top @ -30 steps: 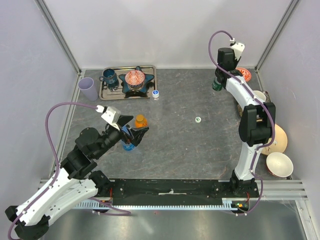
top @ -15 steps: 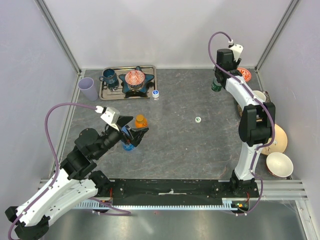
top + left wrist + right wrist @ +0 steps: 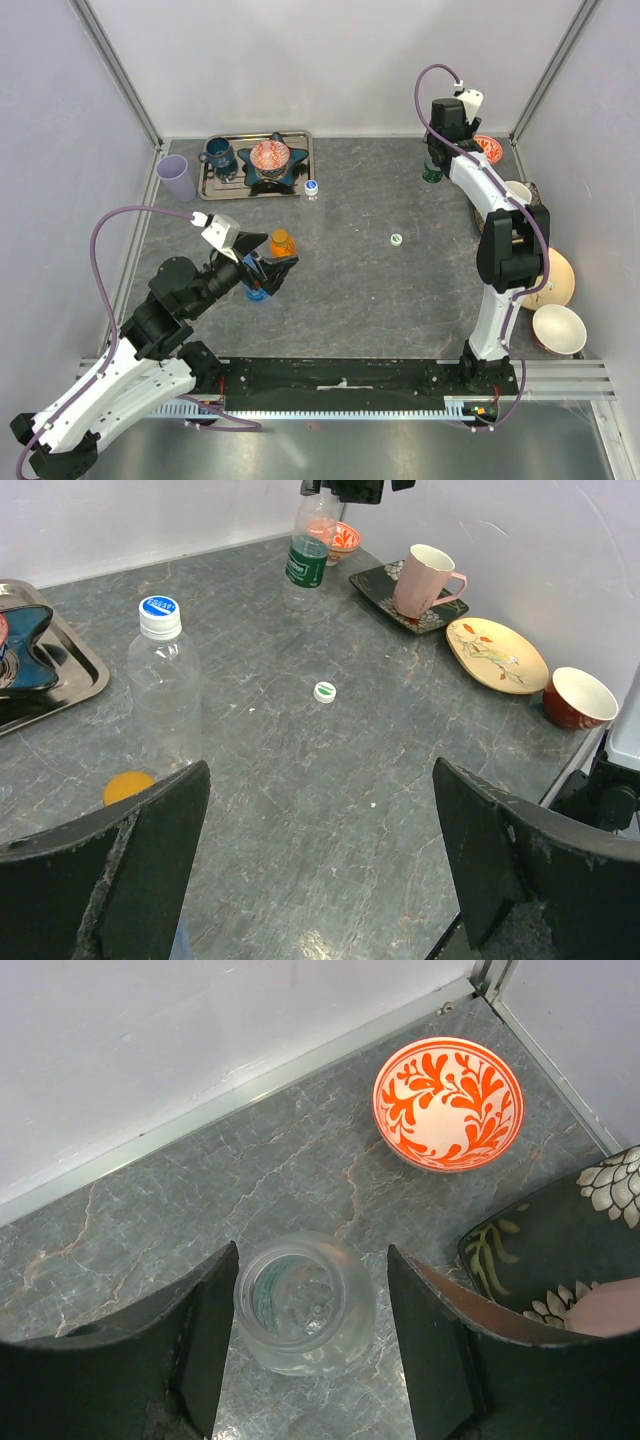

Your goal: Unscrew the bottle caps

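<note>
A loose white-and-green cap (image 3: 396, 239) (image 3: 324, 691) lies on the table's middle. The green-label bottle (image 3: 432, 171) (image 3: 303, 1302) stands uncapped at the back right, its mouth open. My right gripper (image 3: 437, 152) (image 3: 310, 1285) hangs over it, open, a finger on either side of the neck. A clear bottle with a white-and-blue cap (image 3: 311, 186) (image 3: 160, 609) stands by the tray. My left gripper (image 3: 271, 271) (image 3: 320, 780) is open. An orange-capped bottle (image 3: 282, 240) (image 3: 127, 785) and a blue bottle stand just beside its fingers.
A metal tray (image 3: 300, 150) with a star dish, a bowl and a mug is at the back left, with a lilac cup (image 3: 177, 178) beside it. On the right are an orange-patterned bowl (image 3: 448, 1100), a dark tray (image 3: 560, 1250) with a pink mug (image 3: 425, 578), a plate (image 3: 497, 655) and a bowl (image 3: 583, 695).
My right gripper's fingers have spread apart around the green-label bottle's neck and the wrist has shifted slightly left. The left arm has not moved.
</note>
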Robot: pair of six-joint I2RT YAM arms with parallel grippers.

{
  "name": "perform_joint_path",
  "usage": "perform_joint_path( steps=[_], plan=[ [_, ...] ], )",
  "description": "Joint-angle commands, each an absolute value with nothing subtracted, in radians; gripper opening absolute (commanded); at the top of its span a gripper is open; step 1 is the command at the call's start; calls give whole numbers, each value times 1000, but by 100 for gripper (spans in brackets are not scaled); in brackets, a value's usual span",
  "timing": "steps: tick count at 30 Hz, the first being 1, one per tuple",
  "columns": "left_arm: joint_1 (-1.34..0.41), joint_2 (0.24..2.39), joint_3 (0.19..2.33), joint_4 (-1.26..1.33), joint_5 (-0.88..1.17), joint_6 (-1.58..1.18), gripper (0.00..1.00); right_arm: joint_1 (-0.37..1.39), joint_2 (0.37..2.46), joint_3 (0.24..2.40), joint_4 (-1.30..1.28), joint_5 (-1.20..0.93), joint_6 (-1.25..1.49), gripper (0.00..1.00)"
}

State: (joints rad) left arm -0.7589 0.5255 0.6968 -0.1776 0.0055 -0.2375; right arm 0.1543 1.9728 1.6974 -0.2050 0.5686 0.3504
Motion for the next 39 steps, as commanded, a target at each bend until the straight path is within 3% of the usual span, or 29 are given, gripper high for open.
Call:
perform_joint_path(
  steps=[1,8,15,27,30,31,39],
  plan=[
    [-759,522,696,-143,25,-268,98,161,1942,1709,-196,558,364,68],
    [-759,525,695,-143,28,-268,98,161,1945,1720,-199,538,367,68],
    [-759,522,698,-150,26,-267,98,160,1950,1732,-206,520,382,78],
    [-759,523,696,-150,26,-273,98,161,1924,1743,-212,456,406,81],
    [-759,517,699,-153,22,-270,99,164,1882,1744,-231,437,422,89],
    [-759,515,703,-156,18,-267,99,164,1869,1741,-238,433,426,97],
    [-759,497,726,-195,2,-262,100,196,1655,1646,-405,431,488,98]
  ],
)
